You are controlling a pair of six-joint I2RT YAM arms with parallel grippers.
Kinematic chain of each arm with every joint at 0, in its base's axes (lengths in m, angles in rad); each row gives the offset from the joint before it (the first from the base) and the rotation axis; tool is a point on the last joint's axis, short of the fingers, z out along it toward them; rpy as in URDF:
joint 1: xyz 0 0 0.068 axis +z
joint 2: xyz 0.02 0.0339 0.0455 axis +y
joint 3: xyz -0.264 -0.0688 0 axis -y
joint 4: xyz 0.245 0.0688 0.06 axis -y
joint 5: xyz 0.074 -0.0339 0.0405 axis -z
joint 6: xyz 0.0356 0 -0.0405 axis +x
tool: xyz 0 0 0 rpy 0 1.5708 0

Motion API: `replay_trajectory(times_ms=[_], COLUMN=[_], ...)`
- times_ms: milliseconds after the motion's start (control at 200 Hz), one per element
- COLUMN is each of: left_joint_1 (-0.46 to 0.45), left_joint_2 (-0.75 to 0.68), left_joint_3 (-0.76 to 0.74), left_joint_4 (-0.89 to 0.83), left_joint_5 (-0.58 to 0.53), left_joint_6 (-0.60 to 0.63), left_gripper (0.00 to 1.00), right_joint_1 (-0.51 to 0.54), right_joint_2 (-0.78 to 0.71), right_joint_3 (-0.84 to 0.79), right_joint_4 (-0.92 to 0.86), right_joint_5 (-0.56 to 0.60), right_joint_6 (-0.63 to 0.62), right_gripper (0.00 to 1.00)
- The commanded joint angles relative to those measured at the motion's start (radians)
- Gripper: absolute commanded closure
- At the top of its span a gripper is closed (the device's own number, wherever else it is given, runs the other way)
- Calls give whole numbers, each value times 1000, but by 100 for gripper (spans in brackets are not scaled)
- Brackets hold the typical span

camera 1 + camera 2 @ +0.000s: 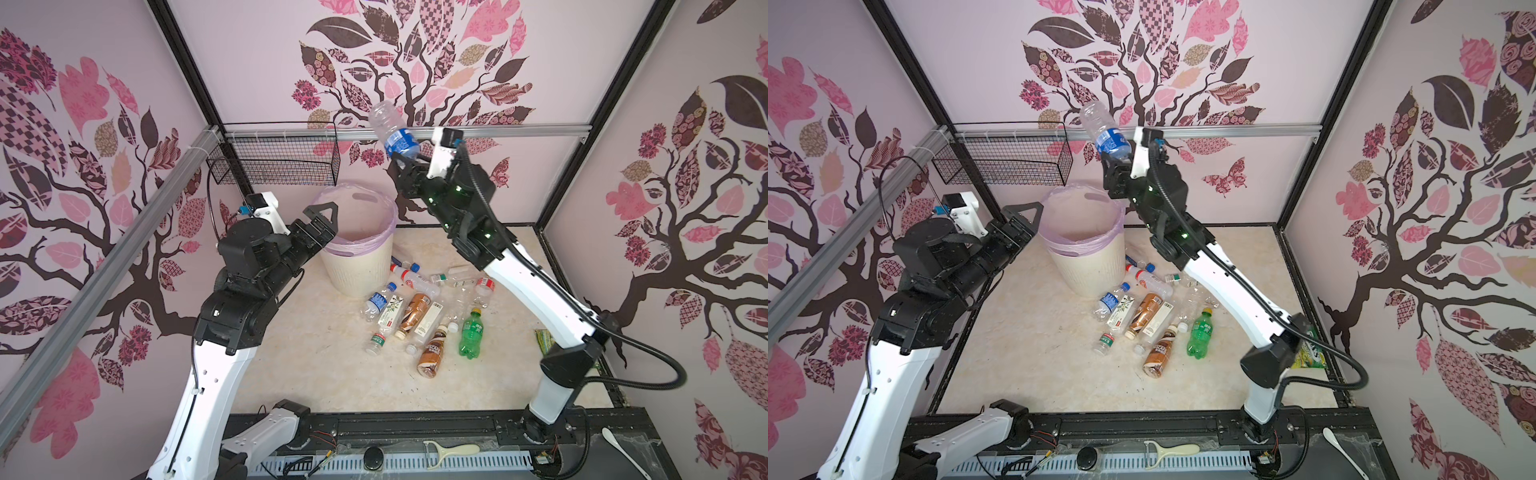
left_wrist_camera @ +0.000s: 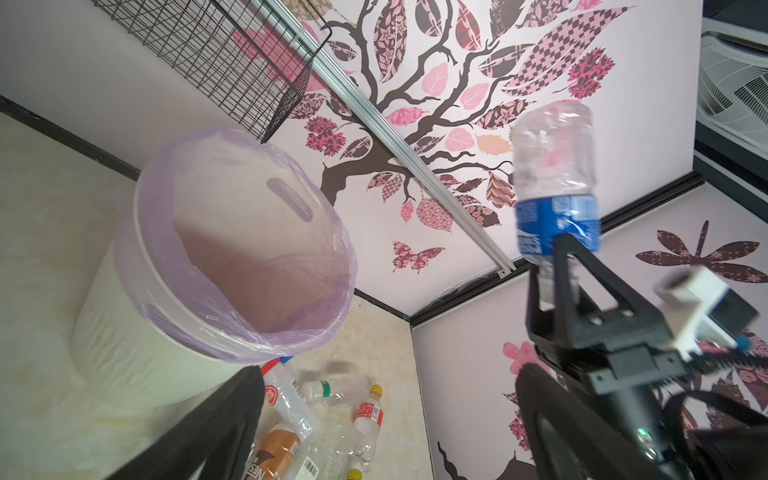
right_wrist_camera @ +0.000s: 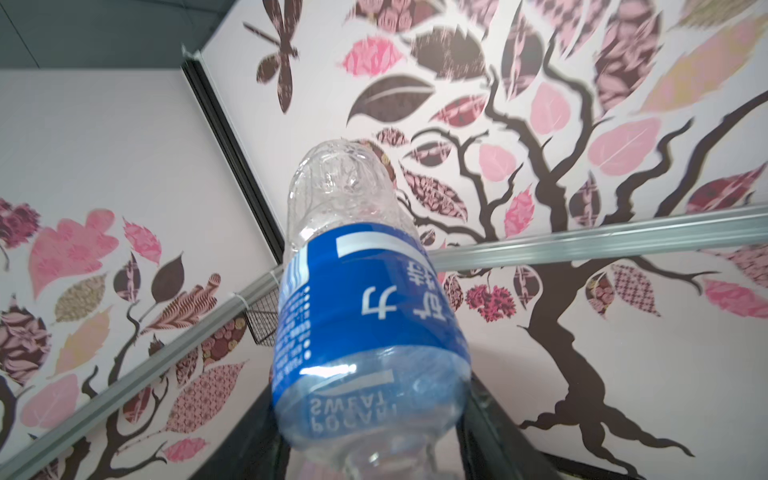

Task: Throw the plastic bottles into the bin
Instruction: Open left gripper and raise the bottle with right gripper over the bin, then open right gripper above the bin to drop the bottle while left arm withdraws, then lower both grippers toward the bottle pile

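Right fingers [image 2: 611,279] pinch blue-label bottle [image 1: 395,137] at neck, cap hidden; left fingers [image 1: 319,227] spread, empty, beside bin [image 1: 357,274].

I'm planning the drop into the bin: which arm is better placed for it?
Right, probably. The right claw grips the blue-labelled bottle, raised high near the bin; the left claw stands open and empty by the bin's rim.

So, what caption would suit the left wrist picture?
Right gripper holds a blue-labelled clear bottle neck-down near the lilac-lined bin; other bottles lie on the tabletop.
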Motion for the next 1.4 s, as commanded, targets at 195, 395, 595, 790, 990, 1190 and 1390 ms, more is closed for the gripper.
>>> replay_trajectory(times_ms=[195, 395, 595, 790, 990, 1190, 1390], left_joint_1=[6, 6, 4, -121, -219, -327, -420], left_joint_2=[-18, 2, 84, 98, 100, 96, 143], left_joint_3=[-18, -21, 27, -13, -119, -288, -463], left_joint_4=[-65, -83, -170, -183, -248, -262, -189], left_joint_5=[-78, -58, 20, -6, -24, -76, -131], left_joint_6=[109, 121, 106, 166, 215, 206, 164], left_gripper=[2, 2, 2, 2, 2, 2, 2], right_joint_1=[7, 8, 7, -19, -80, -89, -88], right_joint_2=[57, -5, -114, -315, -502, -640, -717], right_joint_3=[-7, -8, -91, -370, -655, -900, -1105], right_joint_4=[-148, -156, -160, -156, -231, -296, -331], right_joint_5=[-45, -27, 25, 101, 103, 87, -11], right_joint_6=[-19, -55, -117, -155, -109, -30, 47], right_gripper=[14, 0, 1, 1, 0, 0, 0])
